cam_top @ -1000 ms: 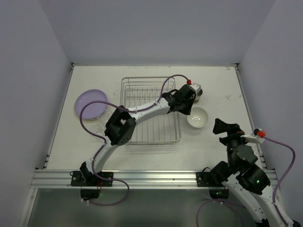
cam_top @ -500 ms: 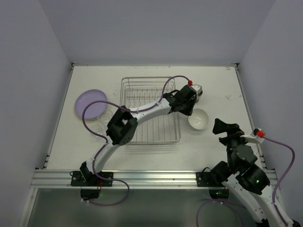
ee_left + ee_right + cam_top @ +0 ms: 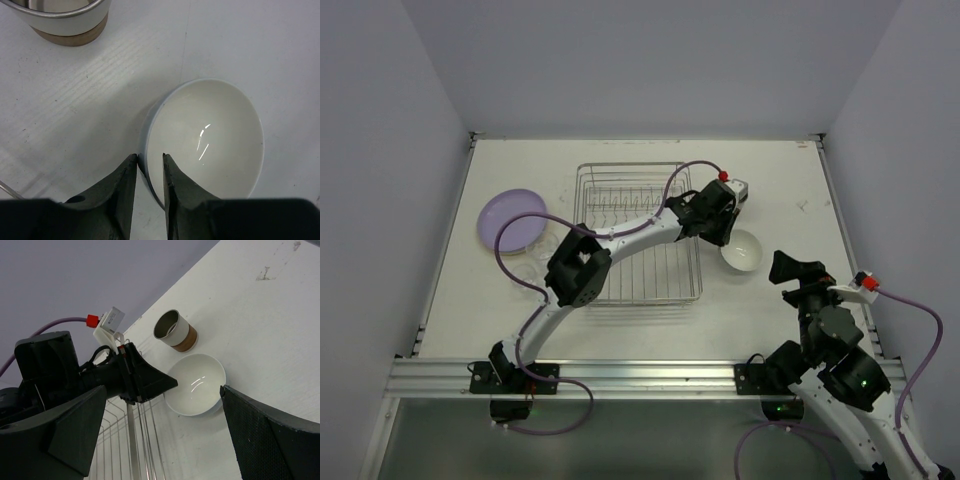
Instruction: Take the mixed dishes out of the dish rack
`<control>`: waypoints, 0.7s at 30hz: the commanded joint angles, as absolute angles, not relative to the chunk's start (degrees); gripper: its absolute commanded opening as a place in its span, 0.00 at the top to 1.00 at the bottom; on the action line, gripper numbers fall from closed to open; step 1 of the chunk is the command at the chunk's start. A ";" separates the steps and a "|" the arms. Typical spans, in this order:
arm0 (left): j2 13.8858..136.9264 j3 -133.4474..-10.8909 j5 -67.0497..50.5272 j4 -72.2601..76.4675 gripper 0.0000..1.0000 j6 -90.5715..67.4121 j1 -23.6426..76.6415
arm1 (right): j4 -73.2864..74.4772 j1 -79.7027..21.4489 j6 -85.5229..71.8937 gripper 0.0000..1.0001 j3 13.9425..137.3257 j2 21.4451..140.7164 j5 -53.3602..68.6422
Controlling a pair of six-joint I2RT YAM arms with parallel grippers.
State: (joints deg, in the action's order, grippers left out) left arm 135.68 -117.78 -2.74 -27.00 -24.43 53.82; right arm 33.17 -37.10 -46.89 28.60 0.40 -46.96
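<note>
Left gripper straddles rim of glossy white round bowl resting on white table, pinched or loosed I cannot tell; likely set-down step, next calls for jaws wide and a straight lift clear.

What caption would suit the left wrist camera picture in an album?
The left gripper straddles the rim of a glossy white round bowl on the white table, near a brown-based cup.

You had the left arm stretched across the dish rack, with the left gripper at the left rim of the white bowl. The bowl sat upright on the table, just right of the rack. The purple plate lay left of the rack, and the right gripper hung near the bowl, clear of it.
</note>
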 commanded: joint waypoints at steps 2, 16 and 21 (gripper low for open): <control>136.41 -120.23 -4.83 -25.49 0.68 -24.26 54.58 | 31.99 -37.18 -48.34 0.01 28.39 -4.75 -48.43; 134.83 -120.32 -2.03 -26.45 0.58 -23.56 54.58 | 31.90 -37.18 -48.43 0.01 28.30 -4.66 -48.52; 133.42 -120.32 -0.53 -26.72 0.55 -23.03 54.49 | 31.90 -37.18 -48.43 0.01 28.30 -4.75 -48.52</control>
State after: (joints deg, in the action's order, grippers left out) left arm 136.03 -117.91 -1.98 -26.76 -24.38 54.15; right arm 33.17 -37.10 -46.92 28.58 0.40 -46.98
